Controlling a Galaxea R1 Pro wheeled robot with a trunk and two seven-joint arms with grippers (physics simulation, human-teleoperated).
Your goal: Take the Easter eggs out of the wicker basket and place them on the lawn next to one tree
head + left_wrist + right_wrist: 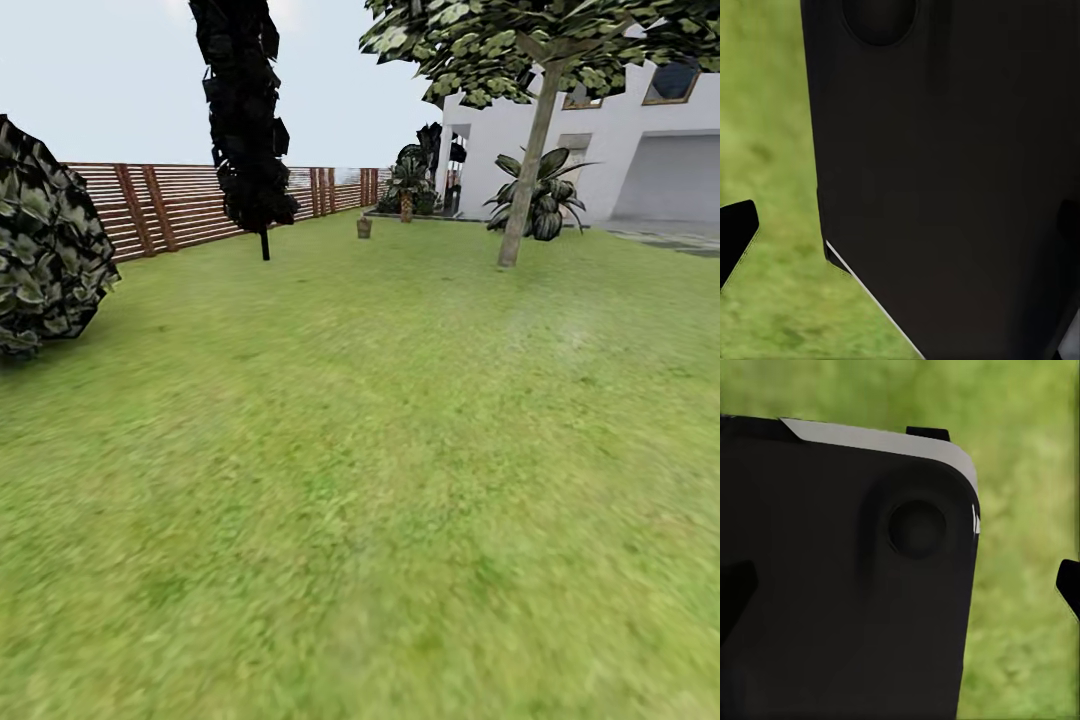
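Far ahead of you, in the head view, a small brown object stands upright on the lawn near the fence; I judge it is the wicker basket, but it is too small to be sure, and no eggs can be made out. The tree with the pale trunk stands to its right, well apart from it, leaning slightly. For the left end effector and the right end effector, only dark tips show beside the robot's black body, so I cannot tell whether they are apart or together. The eggs are probably light, hard and smooth, so you should grip each across its narrow middle, with the long axis crossing the fingers.
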